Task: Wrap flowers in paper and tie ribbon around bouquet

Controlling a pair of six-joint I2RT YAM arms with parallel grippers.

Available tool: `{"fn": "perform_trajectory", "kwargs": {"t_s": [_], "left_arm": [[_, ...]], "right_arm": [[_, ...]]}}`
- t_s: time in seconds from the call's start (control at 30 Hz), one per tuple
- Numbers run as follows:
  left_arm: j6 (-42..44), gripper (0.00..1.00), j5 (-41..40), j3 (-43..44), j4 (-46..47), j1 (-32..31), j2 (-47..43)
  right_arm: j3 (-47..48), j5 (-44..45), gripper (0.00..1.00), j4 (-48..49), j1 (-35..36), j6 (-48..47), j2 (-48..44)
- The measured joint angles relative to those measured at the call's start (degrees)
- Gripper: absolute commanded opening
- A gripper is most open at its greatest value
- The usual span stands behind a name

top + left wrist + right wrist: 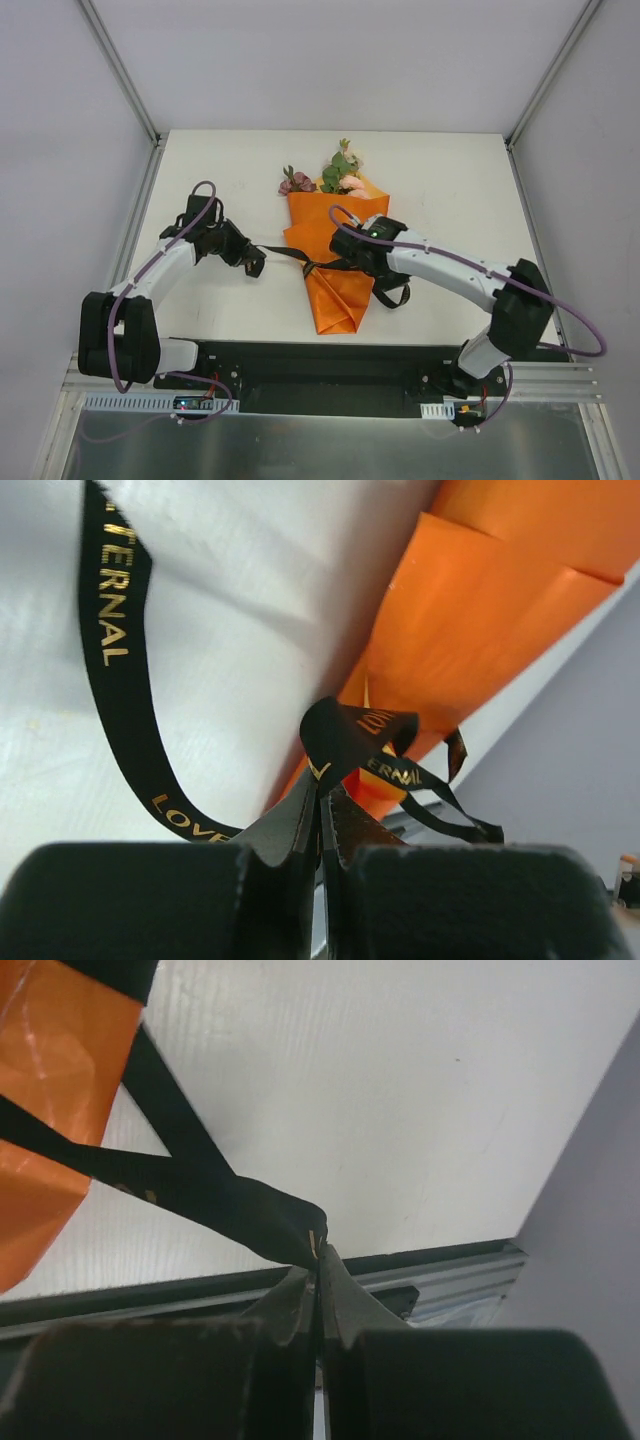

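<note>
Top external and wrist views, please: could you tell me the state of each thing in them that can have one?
paper: folded into a cone around the stems, lying down.
flowers: wrapped, blooms showing at the cone's wide far end.
ribbon: crossed over the cone's middle, one end pinched in each tool.
left tool: shut on the ribbon.
right tool: shut on the ribbon.
</note>
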Motion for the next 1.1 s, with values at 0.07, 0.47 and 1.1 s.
{"fn": "perform_trajectory", "kwargs": {"t_s": [0.07,0.47,1.1], "left_arm": [[0.0,0.00,3.0,0.4,0.1,0.0,-0.5],[-0.4,0.00,10.4,1.6,-0.4,-1.6,-11.8],[1.9,0.00,11.1,5.7,-1.2,-4.3,-4.0]], "right_arm": [[-2.5,-3.1,0.00,1.7,0.3,-1.4,-4.0],[-2.2,-13.2,0.00,14.4,-9.9,-6.3,-1.4],[-14.9,-16.3,0.00,21.9,-14.2,-2.0,-3.6]]}}
